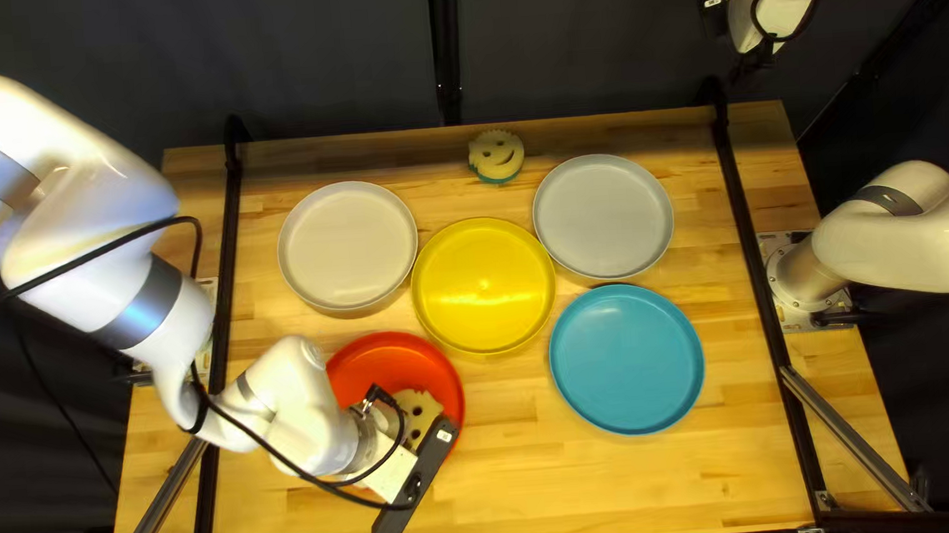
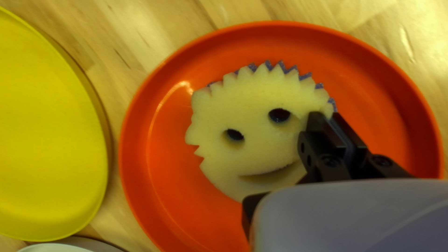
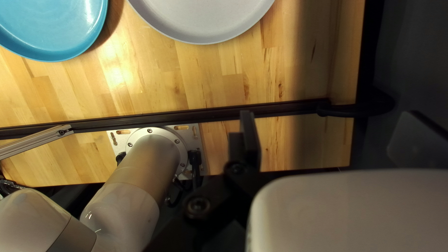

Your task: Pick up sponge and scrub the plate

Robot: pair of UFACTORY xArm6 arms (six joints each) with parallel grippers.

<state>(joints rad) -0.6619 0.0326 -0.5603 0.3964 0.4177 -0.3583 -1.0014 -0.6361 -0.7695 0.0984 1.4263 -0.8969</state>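
Smiley sponge [image 2: 252, 144] is inside the red plate [image 2: 163, 158], face up; can't tell whether its whole underside touches. Left gripper [image 2: 327, 114]: jaws narrow, pinching the sponge by its edge, likely to leave most of it free for rubbing. Judged step: scrubbing; strokes should stay within the red plate's rim. Yellow plate [image 1: 484, 288] is just beside the red plate, so wide sweeps could bump it. Right gripper [image 3: 330, 116]: jaws wide, nothing held, well apart from the red plate, probably to give the scrubbing arm room.
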